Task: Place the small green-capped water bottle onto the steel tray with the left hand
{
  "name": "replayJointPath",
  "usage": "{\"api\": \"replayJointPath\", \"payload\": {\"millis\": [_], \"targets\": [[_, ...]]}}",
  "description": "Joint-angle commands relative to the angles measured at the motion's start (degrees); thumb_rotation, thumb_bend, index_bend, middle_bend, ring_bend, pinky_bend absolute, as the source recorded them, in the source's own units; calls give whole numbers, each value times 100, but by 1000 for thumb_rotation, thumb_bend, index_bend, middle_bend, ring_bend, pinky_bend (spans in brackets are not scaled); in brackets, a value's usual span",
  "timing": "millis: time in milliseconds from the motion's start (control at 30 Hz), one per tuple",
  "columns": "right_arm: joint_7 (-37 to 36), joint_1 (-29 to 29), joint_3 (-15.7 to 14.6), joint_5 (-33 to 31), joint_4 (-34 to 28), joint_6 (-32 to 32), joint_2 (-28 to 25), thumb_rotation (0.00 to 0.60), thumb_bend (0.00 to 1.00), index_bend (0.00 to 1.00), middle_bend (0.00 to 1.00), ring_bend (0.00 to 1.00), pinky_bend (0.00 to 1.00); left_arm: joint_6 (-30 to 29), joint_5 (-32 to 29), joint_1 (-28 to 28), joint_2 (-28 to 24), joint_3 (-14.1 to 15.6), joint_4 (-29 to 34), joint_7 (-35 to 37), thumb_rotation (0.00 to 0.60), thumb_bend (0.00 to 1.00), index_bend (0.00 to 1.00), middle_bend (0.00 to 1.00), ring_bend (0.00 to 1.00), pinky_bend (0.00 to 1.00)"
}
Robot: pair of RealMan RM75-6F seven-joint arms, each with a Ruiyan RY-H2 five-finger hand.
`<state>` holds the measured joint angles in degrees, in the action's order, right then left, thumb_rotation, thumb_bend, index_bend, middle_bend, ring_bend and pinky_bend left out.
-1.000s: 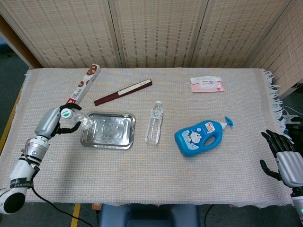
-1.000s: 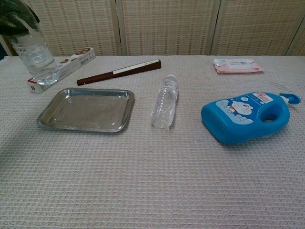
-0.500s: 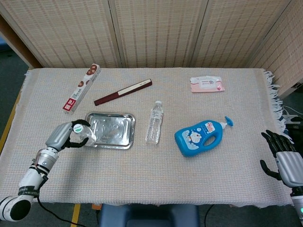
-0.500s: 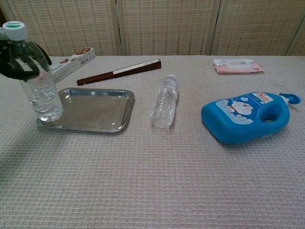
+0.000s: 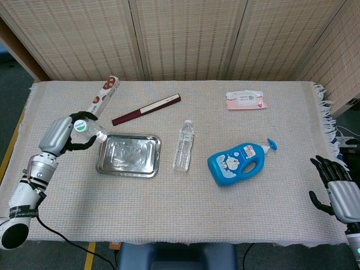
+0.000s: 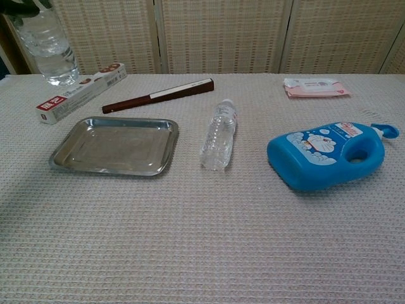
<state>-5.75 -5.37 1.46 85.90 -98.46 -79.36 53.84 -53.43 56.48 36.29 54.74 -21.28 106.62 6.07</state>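
The left hand (image 5: 70, 135) is gripping the green-capped water bottle (image 5: 90, 131) with fingers curled around it, in the air just left of the steel tray (image 5: 128, 155), while only the head view is showing the idle right hand (image 5: 336, 190), fingers spread.

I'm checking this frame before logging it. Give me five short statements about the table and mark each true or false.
1. The left hand holds the green-capped bottle. True.
2. That bottle stands on the steel tray. False: it is held up, left of the tray.
3. The other bottle lies on its side. True.
4. The blue bottle sits on the tray. False: it lies on the cloth, right of the clear bottle.
5. The right hand holds the wipes. False: it holds nothing.
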Motion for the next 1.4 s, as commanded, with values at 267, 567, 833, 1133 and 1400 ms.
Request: {"api": "replayJointPath", "payload": {"millis": [267,567,833,1133,1400], "targets": [[9,-6,-4,-28,12,35,-3,600,184,0,0,0,67,293,243,-146,535,674,-224,127,600,399,573,651,534,473],[-11,0,-19,-2,17,32,-18,600,184,0,0,0,67,-171,84,-44,547,359,-226,-29,600,401,574,652,535,473],[-57,6,-26,38,20,9,-30,600,185,0,0,0,67,-923,355,-165,642,284,112,-329,600,398,574,652,535,485],[4,-1,-33,4,35,48,-13,600,184,0,0,0,67,-571,555,-203,819,606,194,-98,600,399,574,652,535,485],[58,-39,-39,-68,33,169,-9,600,185,0,0,0,67,-211,127,223,1385,426,-231,-153,600,398,574,653,536,483]]}}
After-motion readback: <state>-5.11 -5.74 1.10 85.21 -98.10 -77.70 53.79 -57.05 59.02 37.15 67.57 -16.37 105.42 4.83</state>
